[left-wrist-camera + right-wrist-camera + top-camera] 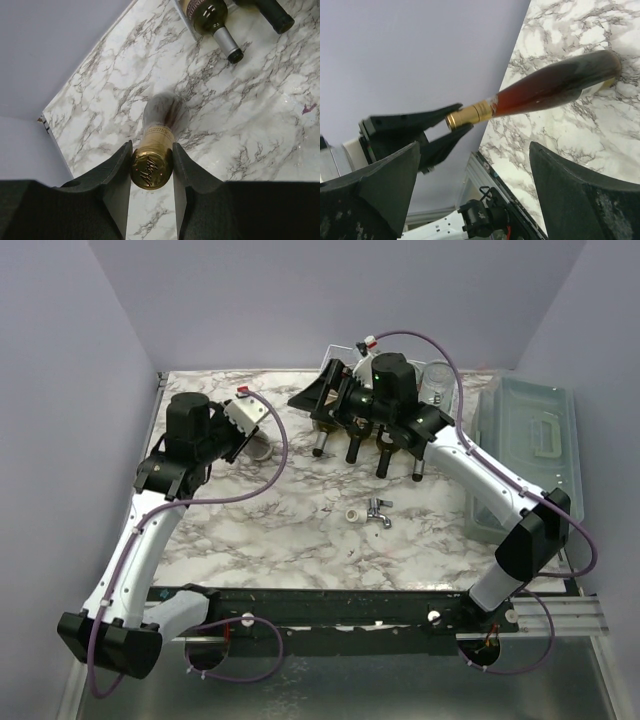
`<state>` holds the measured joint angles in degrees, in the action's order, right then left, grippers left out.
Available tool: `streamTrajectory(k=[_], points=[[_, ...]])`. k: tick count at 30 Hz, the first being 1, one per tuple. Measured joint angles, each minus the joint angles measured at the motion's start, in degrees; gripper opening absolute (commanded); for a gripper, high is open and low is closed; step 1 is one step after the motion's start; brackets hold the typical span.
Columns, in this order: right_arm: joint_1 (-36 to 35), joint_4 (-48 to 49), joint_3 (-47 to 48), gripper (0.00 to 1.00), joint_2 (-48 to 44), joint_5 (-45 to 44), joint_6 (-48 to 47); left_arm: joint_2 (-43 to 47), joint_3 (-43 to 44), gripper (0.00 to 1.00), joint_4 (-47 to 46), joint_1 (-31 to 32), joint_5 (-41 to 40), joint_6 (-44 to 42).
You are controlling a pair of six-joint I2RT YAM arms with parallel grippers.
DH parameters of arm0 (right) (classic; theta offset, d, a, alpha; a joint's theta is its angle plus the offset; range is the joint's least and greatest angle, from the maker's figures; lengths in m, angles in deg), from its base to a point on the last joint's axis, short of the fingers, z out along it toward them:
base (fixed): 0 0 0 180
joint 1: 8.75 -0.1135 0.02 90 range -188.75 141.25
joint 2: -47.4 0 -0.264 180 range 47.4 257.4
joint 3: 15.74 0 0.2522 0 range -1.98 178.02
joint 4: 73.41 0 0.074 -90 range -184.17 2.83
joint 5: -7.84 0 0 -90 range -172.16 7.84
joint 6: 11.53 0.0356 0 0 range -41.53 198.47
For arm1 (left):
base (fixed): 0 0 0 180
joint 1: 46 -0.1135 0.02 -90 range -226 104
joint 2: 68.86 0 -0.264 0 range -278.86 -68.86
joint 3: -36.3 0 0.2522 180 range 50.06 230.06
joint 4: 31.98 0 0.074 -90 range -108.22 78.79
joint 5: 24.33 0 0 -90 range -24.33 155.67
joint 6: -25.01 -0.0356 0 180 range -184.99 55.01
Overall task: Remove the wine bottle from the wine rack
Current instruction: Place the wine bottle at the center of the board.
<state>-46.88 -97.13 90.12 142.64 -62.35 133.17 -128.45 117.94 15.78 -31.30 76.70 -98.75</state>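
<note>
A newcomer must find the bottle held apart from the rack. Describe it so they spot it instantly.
Over the marble table, look left of the white wire rack. There the left gripper pinches the neck of a lone tilted bottle. Its gold cap and amber contents set it apart from the dark racked bottles.

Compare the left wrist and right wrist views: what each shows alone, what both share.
Only the left wrist view: the gold cap end-on with its script, and the necks of two other bottles at the top. Only the right wrist view: the wine bottle from the side, reddish-brown, and the open right tool. Both: the left tool shut on that bottle's gold neck, over the marble table.
</note>
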Motion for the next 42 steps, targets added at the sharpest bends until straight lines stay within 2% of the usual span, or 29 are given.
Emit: streamTrajectory(k=[24,34,37,42], points=[[0.33,0.04,-13.09,0.94,-10.29,-1.38,-21.03,-22.91,23.47,0.0,2.27,-6.49,3.3,13.55],[0.33,0.52,-15.96,0.95,-13.44,-2.4,-25.27,-30.49,32.33,0.0,4.31,-6.95,0.26,20.96],[0.33,0.52,-16.63,0.95,-13.51,-2.43,-25.77,-32.37,34.99,0.08,5.57,-7.08,-1.62,23.21],[0.7,0.5,-17.11,0.95,-13.51,-2.43,-26.18,-34.99,38.49,0.33,7.28,-7.1,-4.0,26.08]])
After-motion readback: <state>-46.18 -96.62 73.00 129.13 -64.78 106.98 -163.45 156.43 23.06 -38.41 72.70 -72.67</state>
